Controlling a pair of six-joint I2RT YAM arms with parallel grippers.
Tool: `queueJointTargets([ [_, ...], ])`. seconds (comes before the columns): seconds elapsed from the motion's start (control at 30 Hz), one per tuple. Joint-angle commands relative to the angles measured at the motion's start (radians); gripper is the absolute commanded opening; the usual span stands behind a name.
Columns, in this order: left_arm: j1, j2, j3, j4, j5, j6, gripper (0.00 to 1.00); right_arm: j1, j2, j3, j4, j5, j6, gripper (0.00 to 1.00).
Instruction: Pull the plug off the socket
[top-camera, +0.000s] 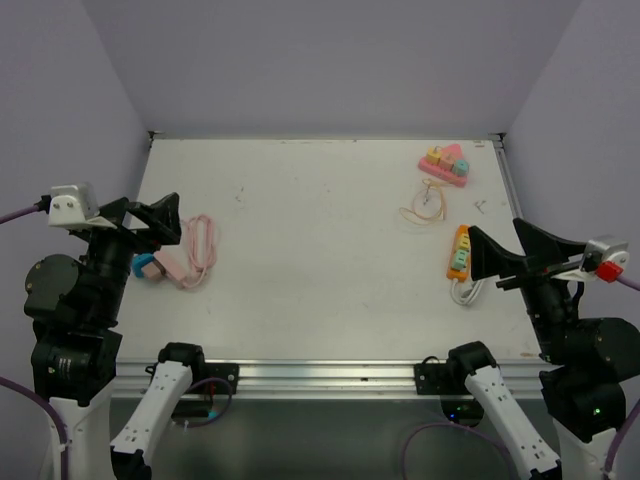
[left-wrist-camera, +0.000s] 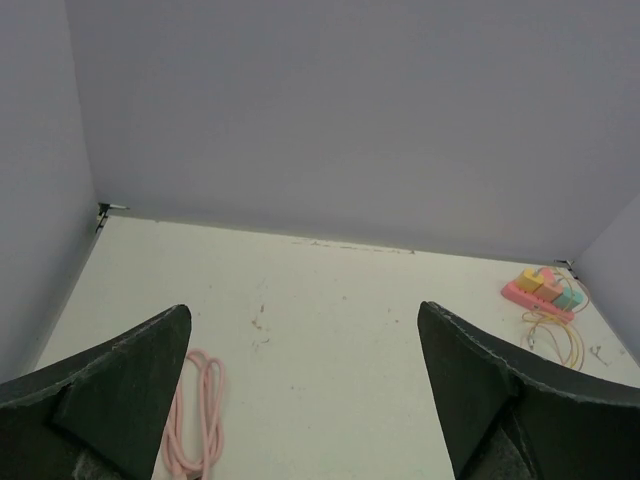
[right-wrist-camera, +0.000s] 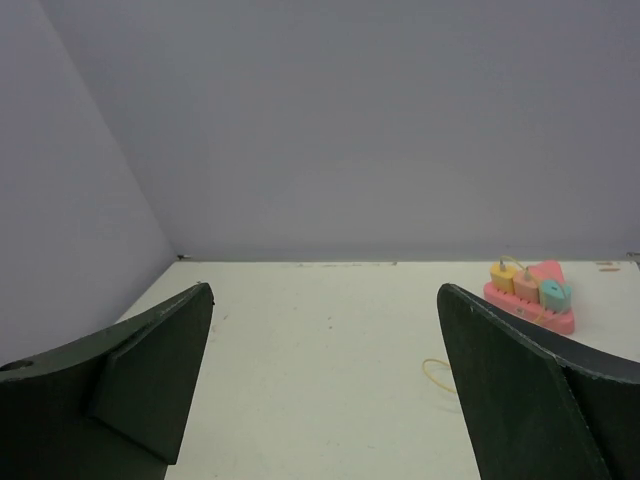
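- Progress: nothing done that I can see.
- Left gripper (left-wrist-camera: 303, 310) and right gripper (right-wrist-camera: 325, 290) are both spread, empty, at the overhead frame's side edges.
- Orange socket strip (top-camera: 459, 250) lies middle right, plug (top-camera: 457, 263) seemingly seated; grasping and pulling remain.

Place: a robotics lab is showing here, in the form of a small closed test cell.
Walls: plain lilac panels (top-camera: 330, 60) are boxing in the work surface at the back and on both sides.
Table: a white table (top-camera: 320, 290) is filling the cell, with a few small scuffs marking its top.
Rail: a metal rail (top-camera: 330, 373) is running along the near edge.
Arms: a black left arm (top-camera: 75, 300) and a black right arm (top-camera: 575, 350) are rising from mounts on that rail.
Cables: purple cables (top-camera: 18, 213) are trailing off the arms.
Props: a pink power strip (top-camera: 446, 165) and an orange power strip (top-camera: 458, 251) are lying on the table's right side.
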Motion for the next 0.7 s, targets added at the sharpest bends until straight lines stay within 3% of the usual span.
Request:
queueJointTargets([
  [0.0,-0.005,0.006,-0.003,0.034,0.015,-0.006,0.99,-0.003,0.009,-0.012,0.047,-0.012,0.013,0.99],
  [0.33,-0.004,0.015,-0.009,0.032,-0.003,-0.012,1.0,-0.003,0.044,-0.013,0.041,-0.049,0.025,0.99],
  [0.67,-0.005,0.049,-0.124,0.02,-0.08,-0.068,1.0,-0.004,0.129,-0.03,-0.056,-0.081,0.036,0.99],
])
